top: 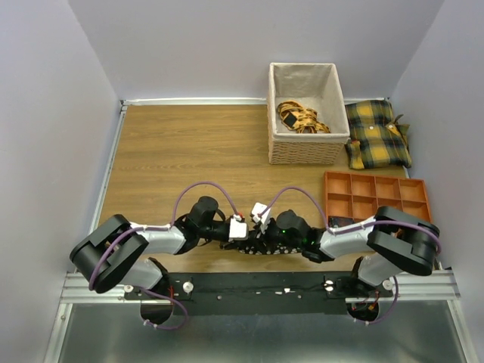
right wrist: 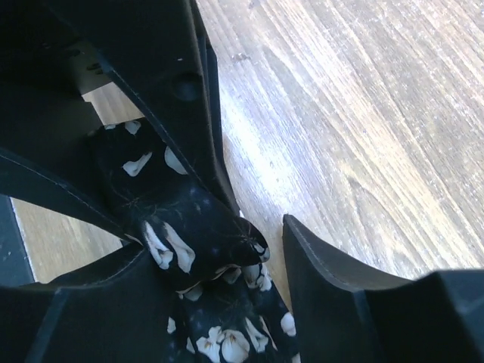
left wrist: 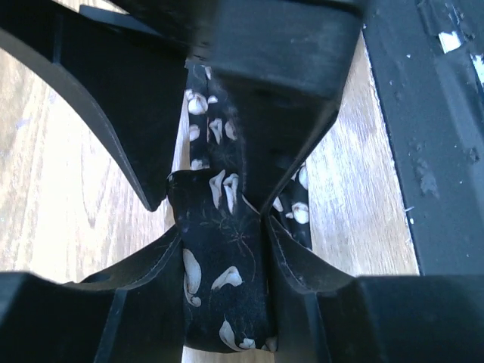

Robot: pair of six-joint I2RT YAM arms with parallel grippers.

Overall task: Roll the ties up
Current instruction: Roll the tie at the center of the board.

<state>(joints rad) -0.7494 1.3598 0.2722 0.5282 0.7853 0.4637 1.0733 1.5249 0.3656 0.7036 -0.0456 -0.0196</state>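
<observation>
Left arm: folded inward along the near edge of the counter, forearm pointing toward the middle.
Left hand: narrowed onto the tie, the rolled black fabric filling the gap between both fingers.
Right arm: folded inward the same way, meeting the left at the centre.
Right hand: spread apart; the tie's end rests against one finger, bare wood showing before the other.
Tie: one, black with pale flowers, lying between the two hands at the near centre.
Basket: one, woven, at the far right, holding a yellow-brown fabric bundle.
Cushion: one, yellow-and-black plaid, just beside the basket.
Tray: one, orange, divided into compartments.
Surface: wood-grain counter.
Room: plain pale walls on three sides.
</observation>
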